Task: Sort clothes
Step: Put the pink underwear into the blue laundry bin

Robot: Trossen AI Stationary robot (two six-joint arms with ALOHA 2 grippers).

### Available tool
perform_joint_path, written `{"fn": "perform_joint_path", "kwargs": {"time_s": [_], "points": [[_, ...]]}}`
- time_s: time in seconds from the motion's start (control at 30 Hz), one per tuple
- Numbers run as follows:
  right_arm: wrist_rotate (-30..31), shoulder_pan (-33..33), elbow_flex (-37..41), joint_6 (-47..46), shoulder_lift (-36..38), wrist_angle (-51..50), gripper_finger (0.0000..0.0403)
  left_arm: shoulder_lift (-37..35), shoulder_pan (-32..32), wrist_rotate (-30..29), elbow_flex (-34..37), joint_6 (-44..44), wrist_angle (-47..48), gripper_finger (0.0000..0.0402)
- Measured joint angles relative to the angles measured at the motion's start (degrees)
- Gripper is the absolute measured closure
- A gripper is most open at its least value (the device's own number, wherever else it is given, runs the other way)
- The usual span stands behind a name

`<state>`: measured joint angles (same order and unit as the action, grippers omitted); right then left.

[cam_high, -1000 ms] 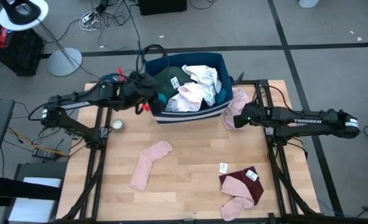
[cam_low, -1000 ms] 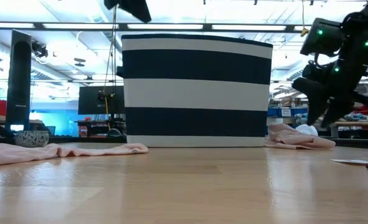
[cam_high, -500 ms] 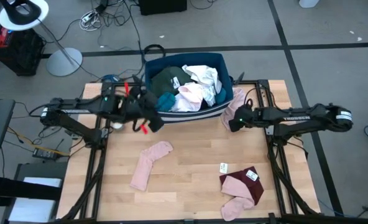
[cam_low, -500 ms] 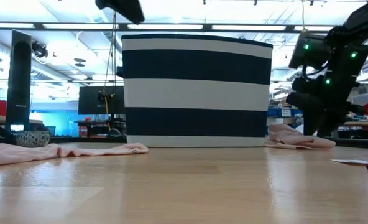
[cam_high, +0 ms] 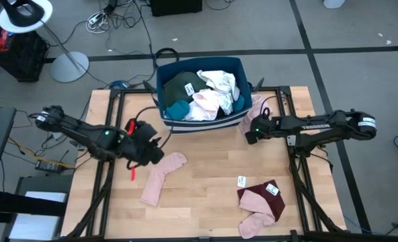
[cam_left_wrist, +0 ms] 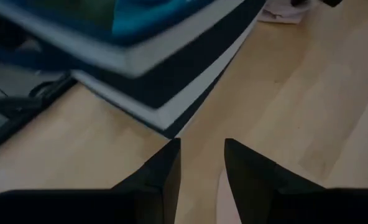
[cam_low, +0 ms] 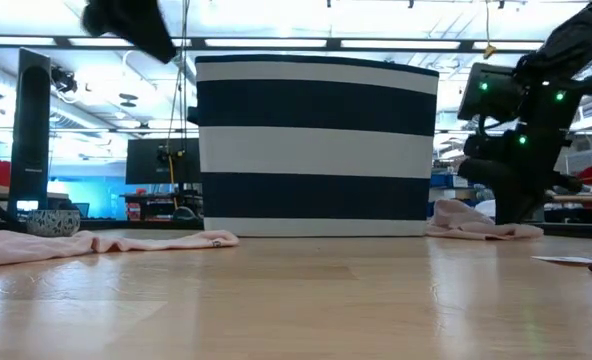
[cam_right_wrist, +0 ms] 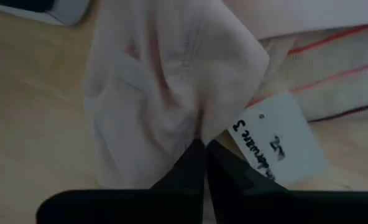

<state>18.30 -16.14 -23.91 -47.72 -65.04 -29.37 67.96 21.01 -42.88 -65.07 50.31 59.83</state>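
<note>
Our left gripper (cam_high: 152,149), fingers apart and empty, hovers by the pink sock (cam_high: 160,176) at seven o'clock. At two o'clock, our right gripper (cam_high: 250,130) pinches pink cloth (cam_right_wrist: 171,87) beside the bin (cam_high: 200,125); we should lift straight, keeping the tag (cam_right_wrist: 274,144) clear.

Navy, white-striped bin (cam_low: 316,145); pale pink garment (cam_right_wrist: 171,81), its tag (cam_right_wrist: 274,146) apparently white.

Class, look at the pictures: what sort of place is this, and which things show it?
Probably a robotics lab or workshop: a wooden table on a metal frame, loose cables on the floor, and monitors under strip lights.
</note>
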Motion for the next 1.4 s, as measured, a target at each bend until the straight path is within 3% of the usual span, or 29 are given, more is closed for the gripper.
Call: {"fn": "perform_joint_path", "kwargs": {"time_s": [0.17,0.33,0.53,0.73,1.17,1.4], "points": [[0.0,0.7,-2.9,-0.5,5.2,-5.9,0.0399,-2.9,3.6,-2.7,8.4,8.7,-2.0,0.0273],[2.3,2.4,-9.1,-1.3,10.6,-16.1,0.0401,-3.6,5.0,-3.0,18.2,12.1,-12.9,0.0273],[7.5,5.4,-20.9,-3.2,14.7,-30.6,0.0401,-3.5,5.1,-0.7,27.9,12.4,-28.1,0.0273],[14.1,8.0,-35.2,-2.7,15.2,-39.6,0.0402,-3.6,5.1,0.1,32.7,15.1,-32.8,0.0273],[24.0,9.4,-61.7,9.4,9.0,-38.7,0.0403,-3.5,4.9,1.3,37.3,14.8,-39.5,0.0273],[25.1,9.4,-71.4,23.6,1.0,-23.5,0.0403,-3.5,4.8,1.9,37.3,14.7,-39.4,0.0273]]}}
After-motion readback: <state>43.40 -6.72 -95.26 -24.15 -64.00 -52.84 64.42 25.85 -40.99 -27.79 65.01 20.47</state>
